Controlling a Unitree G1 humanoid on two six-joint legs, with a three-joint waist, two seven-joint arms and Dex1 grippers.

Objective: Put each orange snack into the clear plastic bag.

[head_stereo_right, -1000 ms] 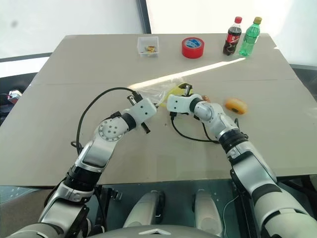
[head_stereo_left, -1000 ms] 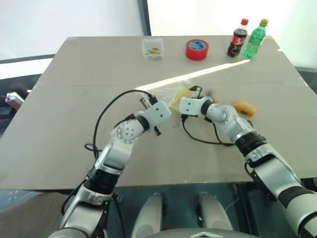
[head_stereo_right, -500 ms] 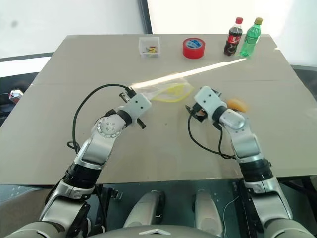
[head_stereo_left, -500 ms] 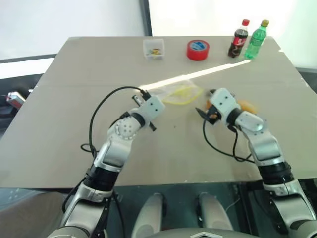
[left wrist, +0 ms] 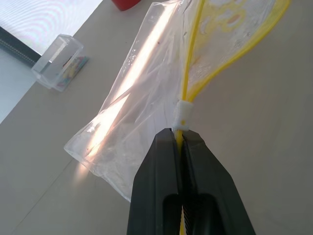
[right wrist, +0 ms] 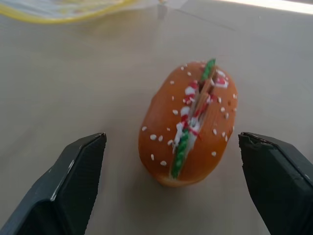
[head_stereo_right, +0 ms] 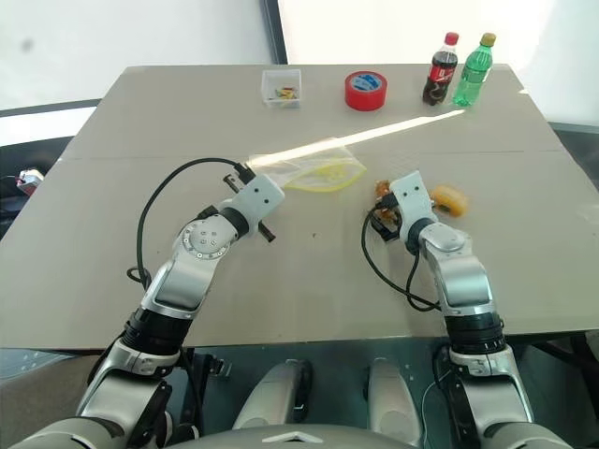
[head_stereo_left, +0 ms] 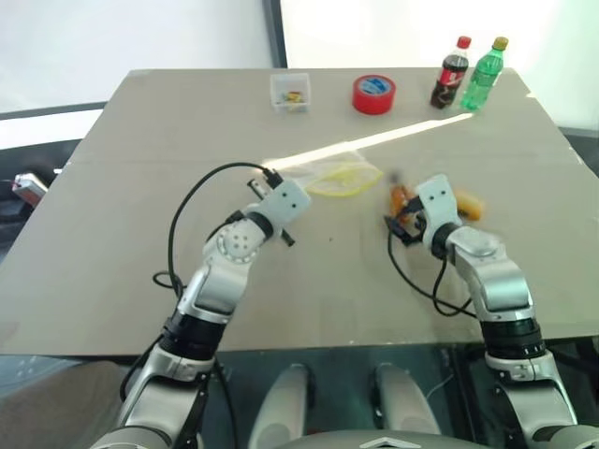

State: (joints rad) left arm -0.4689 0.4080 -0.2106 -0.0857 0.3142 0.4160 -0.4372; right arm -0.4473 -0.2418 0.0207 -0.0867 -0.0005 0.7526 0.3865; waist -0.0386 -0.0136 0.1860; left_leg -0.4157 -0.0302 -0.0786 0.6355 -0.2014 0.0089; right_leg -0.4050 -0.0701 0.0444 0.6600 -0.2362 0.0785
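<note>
Left hand (left wrist: 178, 142) pinches clear plastic bag (left wrist: 146, 93) edge, right hand (right wrist: 176, 171) wide open, empty around striped snack (right wrist: 188, 122); off-centre closing may squirt it away.

right end effector (head_stereo_right: 382, 208) partly hides striped snack (head_stereo_right: 383, 190)

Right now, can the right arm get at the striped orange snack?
Probably yes. The right gripper is open, its fingers standing either side of the striped snack with bare table between and nothing in the way. The left gripper is busy pinching the clear bag.
</note>
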